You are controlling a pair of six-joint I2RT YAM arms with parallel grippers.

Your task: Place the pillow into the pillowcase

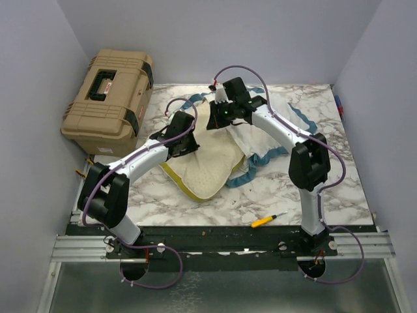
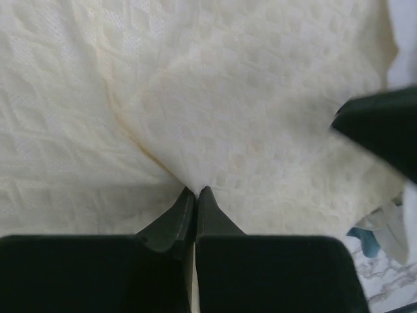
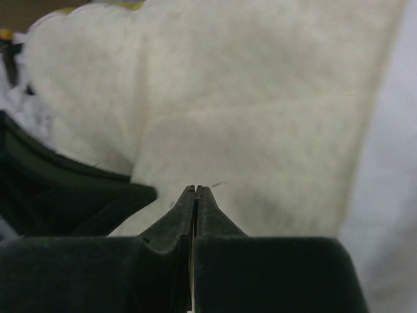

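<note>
Pillow [image 2: 247, 111] pinched in left fingers [image 2: 177, 218]

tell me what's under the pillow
The pillow rests on the marble table at its near end. The pillowcase meets its right edge. Whether that fabric runs beneath cannot be seen, since the pillow itself covers it.

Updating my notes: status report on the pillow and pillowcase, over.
Left tool shut, pinching pillow. Right tool shut at pillow, grip unclear. Pillow largely outside pillowcase. Screwdriver lies apart.
</note>
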